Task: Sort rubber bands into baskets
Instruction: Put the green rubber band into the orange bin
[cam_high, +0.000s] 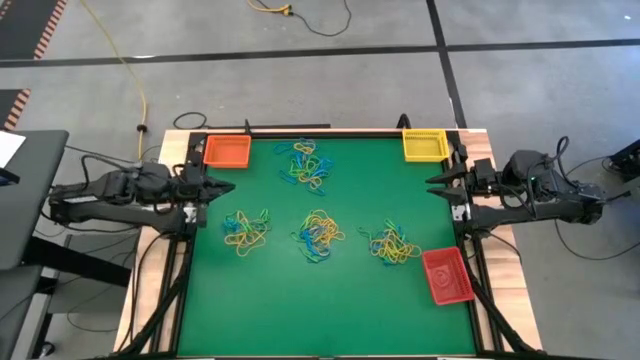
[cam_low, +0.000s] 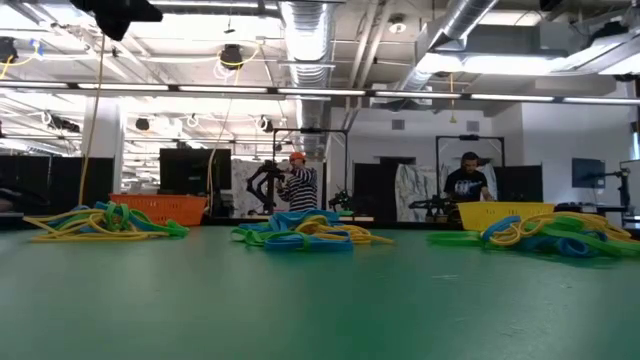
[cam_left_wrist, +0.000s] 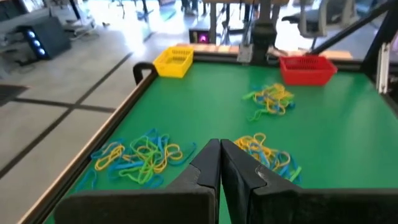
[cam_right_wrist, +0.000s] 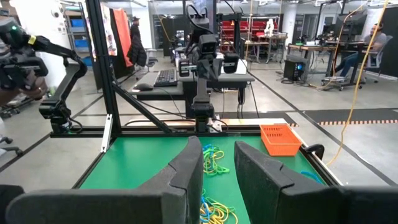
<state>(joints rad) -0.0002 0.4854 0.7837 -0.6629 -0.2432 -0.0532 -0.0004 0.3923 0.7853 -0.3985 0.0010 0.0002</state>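
Observation:
Several heaps of yellow, blue and green rubber bands lie on the green table: one at the far middle (cam_high: 307, 165), three in a row nearer the front (cam_high: 246, 229), (cam_high: 318, 235), (cam_high: 393, 244). The orange basket (cam_high: 227, 151) stands at the far left corner, the yellow basket (cam_high: 424, 144) at the far right corner, the red basket (cam_high: 447, 276) by the right edge. My left gripper (cam_high: 228, 186) hangs shut over the left edge, its fingers (cam_left_wrist: 219, 163) together and holding nothing. My right gripper (cam_high: 432, 183) hangs open over the right edge, with nothing between its fingers (cam_right_wrist: 217, 163).
A black frame rail (cam_high: 330, 131) runs round the table's edges. Beyond the table, in the low view, people stand at workbenches (cam_low: 296, 183). A yellow cable (cam_high: 140, 95) lies on the floor behind the table.

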